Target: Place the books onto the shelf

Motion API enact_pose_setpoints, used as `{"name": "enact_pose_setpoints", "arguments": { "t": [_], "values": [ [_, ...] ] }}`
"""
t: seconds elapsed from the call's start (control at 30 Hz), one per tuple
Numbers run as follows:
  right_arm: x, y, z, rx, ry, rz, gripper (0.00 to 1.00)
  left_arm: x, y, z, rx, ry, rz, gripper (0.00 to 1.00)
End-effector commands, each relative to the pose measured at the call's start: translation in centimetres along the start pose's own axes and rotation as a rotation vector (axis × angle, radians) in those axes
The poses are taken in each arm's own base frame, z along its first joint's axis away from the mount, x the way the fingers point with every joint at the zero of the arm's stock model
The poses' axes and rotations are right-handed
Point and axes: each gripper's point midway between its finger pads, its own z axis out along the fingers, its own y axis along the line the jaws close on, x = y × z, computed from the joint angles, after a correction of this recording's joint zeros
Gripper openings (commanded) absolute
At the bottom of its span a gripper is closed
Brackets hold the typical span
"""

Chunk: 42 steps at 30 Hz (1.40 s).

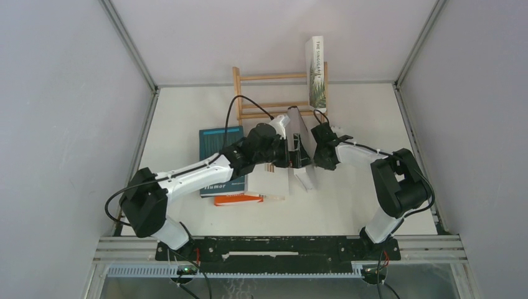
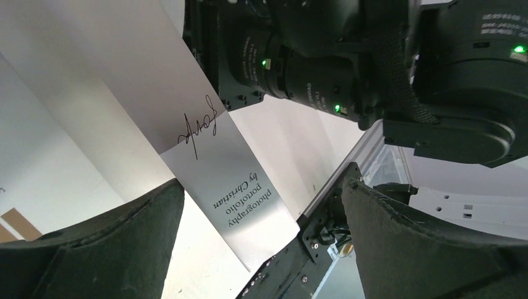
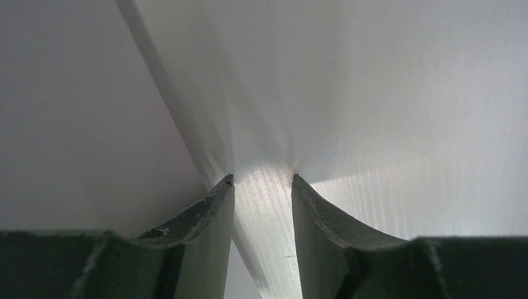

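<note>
White bench (image 1: 187,112): my right claw (image 3: 261,179) is part open beside the grey portfolio book (image 2: 230,168); my left claw (image 2: 264,174) is released, facing its cover.

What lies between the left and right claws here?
The grey book, not gripped by the right claw; the left claw is open beside it. Seen in the top view.

Site: robot lab cell. I log white panel walls (image 1: 56,112), aluminium frame struts (image 1: 132,48), white worktop (image 1: 348,205), left arm (image 1: 187,176), right arm (image 1: 398,184) on black rail (image 1: 280,247).
</note>
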Motion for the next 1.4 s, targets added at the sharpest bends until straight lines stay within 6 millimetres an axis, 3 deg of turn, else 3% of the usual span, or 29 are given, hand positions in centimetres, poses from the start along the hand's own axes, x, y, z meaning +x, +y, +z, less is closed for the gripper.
{"name": "enact_pose_setpoints", "arguments": {
  "t": [0.0,0.4,0.9,1.17,1.37],
  "values": [
    [-1.3,-0.3,-1.2,-0.005,-0.026,0.028,0.47,-3.1,-4.1,-0.3,0.113,-0.058,0.061,1.0],
    [-2.3,-2.3,-1.7,0.014,-0.047,0.062,0.49,-3.3,-4.4,0.3,0.12,-0.052,0.057,1.0],
    [-2.8,-2.7,-2.3,0.011,-0.065,0.059,0.5,-3.4,-4.3,-0.5,0.099,-0.083,0.053,1.0],
    [-4.5,-4.0,-5.5,0.014,-0.146,0.077,0.55,-4.0,-3.7,-3.0,0.053,-0.147,0.063,1.0],
    [-5.8,-5.5,-9.4,0.027,-0.219,0.097,0.64,-3.8,-3.1,-5.6,0.002,-0.181,0.074,1.0]
  ]
}}
